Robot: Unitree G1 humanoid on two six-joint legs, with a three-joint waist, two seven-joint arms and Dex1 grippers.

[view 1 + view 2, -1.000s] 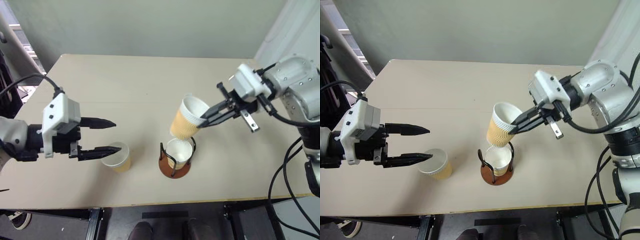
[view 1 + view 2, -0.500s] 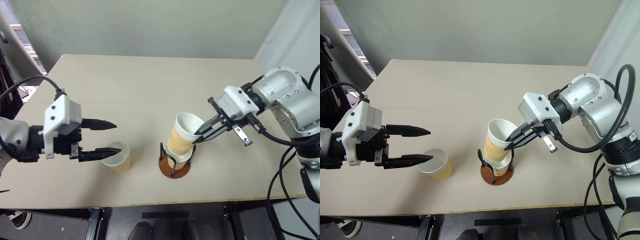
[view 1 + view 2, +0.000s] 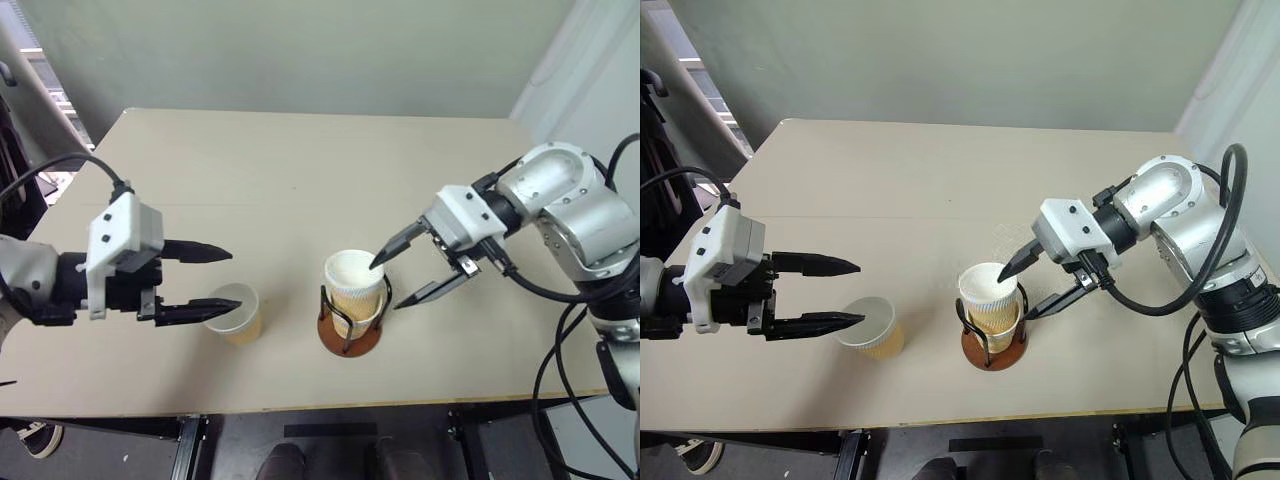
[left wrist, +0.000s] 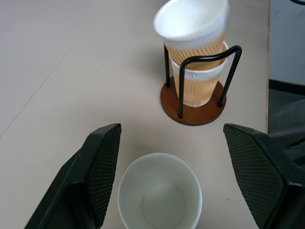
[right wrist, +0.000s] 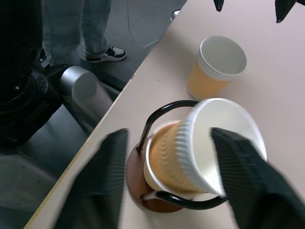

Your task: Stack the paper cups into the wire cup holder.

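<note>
Two paper cups sit nested in the wire cup holder, the upper one riding high and tilted, its rolled white rim well above the black wire loops. It lies between the spread fingers of the right gripper, one fingertip at the rim, the other lower and outside the holder; the jaws stand wide and nothing is pinched. From the right wrist view the upper cup leans toward that claw, not fully seated in the cup beneath.

The third paper cup stands upright on the table, directly under the left gripper, whose black fingers are spread wide, both well above the cup's mouth, gripping nothing. The left wrist view looks down into its white interior.

These cups are judged light and thin-walled: a hard squeeze would crush the side, and a nudge would tip them. The ribbed tan sleeve gives some friction; the stiff rolled rim is the sounder place to pinch, one finger inside and one outside. The holder is thin rigid wire on a round reddish-brown disc base, probably light enough to slide if pushed sideways. The table is smooth, matte beige.
</note>
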